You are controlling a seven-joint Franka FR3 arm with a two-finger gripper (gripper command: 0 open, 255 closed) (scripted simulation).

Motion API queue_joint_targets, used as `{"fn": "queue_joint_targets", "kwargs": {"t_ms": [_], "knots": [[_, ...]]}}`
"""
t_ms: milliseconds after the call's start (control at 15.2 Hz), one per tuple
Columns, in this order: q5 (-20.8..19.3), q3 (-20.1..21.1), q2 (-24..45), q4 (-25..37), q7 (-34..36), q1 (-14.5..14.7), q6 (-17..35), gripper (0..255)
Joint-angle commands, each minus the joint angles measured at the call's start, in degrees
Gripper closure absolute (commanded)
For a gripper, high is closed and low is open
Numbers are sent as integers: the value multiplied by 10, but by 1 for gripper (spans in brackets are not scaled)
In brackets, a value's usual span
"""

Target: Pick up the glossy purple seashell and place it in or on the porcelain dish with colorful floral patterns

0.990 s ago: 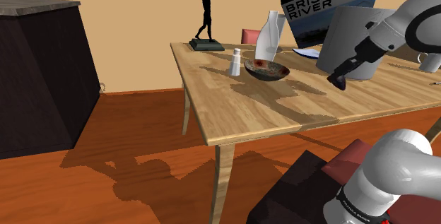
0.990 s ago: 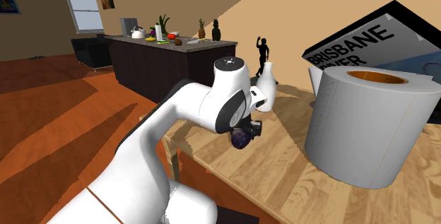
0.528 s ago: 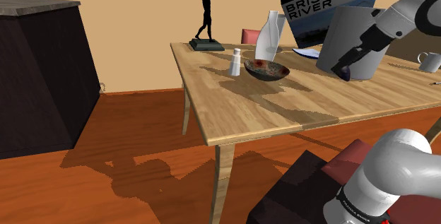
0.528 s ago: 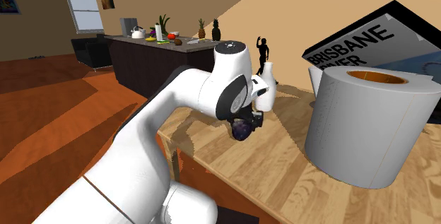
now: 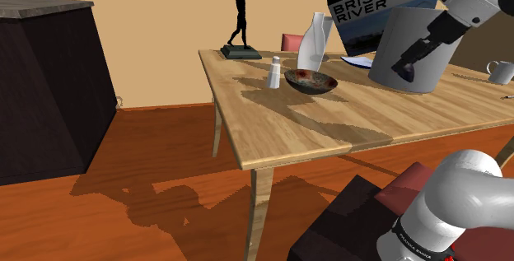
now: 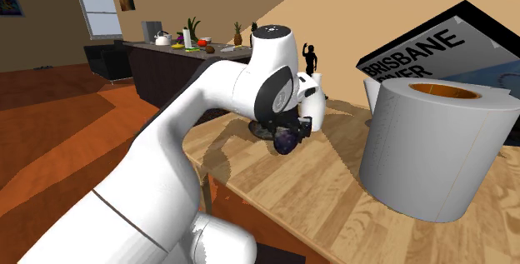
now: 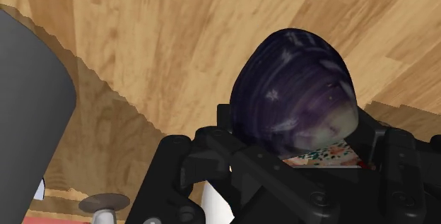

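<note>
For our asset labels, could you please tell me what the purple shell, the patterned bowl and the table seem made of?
Dark purple oval seashell: hard-looking and glossy, with pale flecks and a soft sheen; material unclear. Shallow dark bowl with red-flecked inside: perhaps glazed ceramic, judging by its smooth rim. Light brown table: wood, shown by grain and plank seams.

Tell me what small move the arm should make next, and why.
Probably carry the shell toward the bowl, to the shoulder view's left: the gripper holds the shell above the table, and the bowl is empty.
</note>
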Motion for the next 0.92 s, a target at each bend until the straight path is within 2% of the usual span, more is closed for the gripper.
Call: {"fn": "queue_joint_targets", "kwargs": {"t_ms": [0, 396, 858], "knots": [[5, 7, 19, 7, 9, 6, 11, 255], [30, 44, 121, 31, 57, 35, 86, 255], [51, 81, 256, 94, 106, 60, 155, 255]]}}
